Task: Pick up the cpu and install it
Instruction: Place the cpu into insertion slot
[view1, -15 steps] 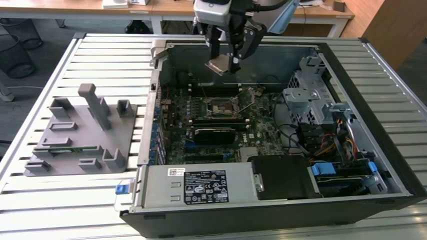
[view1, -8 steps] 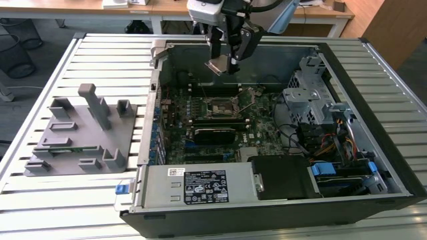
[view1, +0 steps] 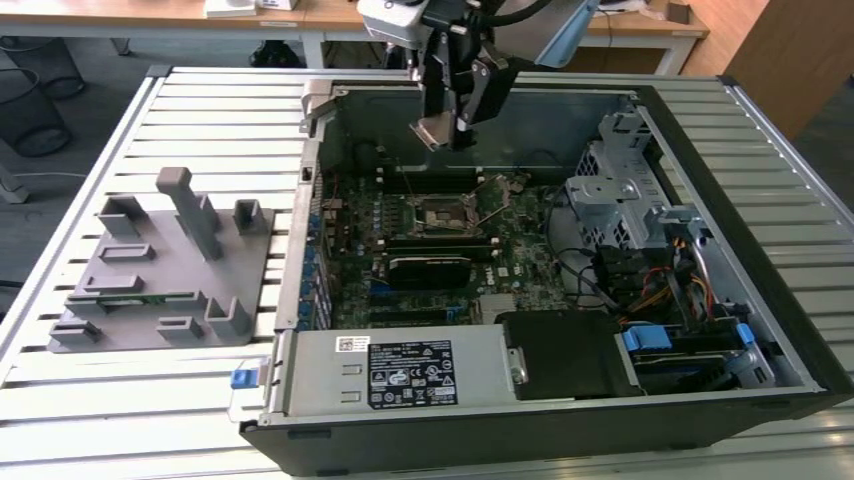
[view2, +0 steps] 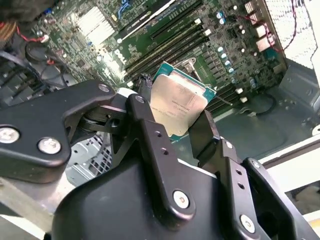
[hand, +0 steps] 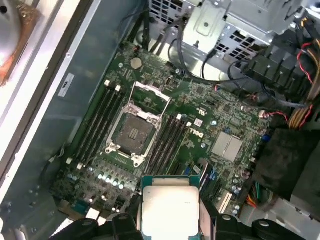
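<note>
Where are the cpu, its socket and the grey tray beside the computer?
cpu (view2: 176, 105), second wrist view, middle of its metal top.
socket (hand: 133, 134), first wrist view, its dark centre.
grey tray (view1: 150, 262), exterior view, its flat base.

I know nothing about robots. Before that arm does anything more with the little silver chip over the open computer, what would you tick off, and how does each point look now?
1. Grip: ok. The small flat square silver-topped cpu is clamped in the black gripper.
2. Socket open: ok. The square metal-framed socket on the green motherboard shows its dark centre bare.
3. Chip seated: not ok. It hangs in the air above the board.
4. Chip corners matched to the socket: cannot tell.
5. Cables clear: ok. The black cables lie by the grey metal drive cage, apart from the socket.
</note>
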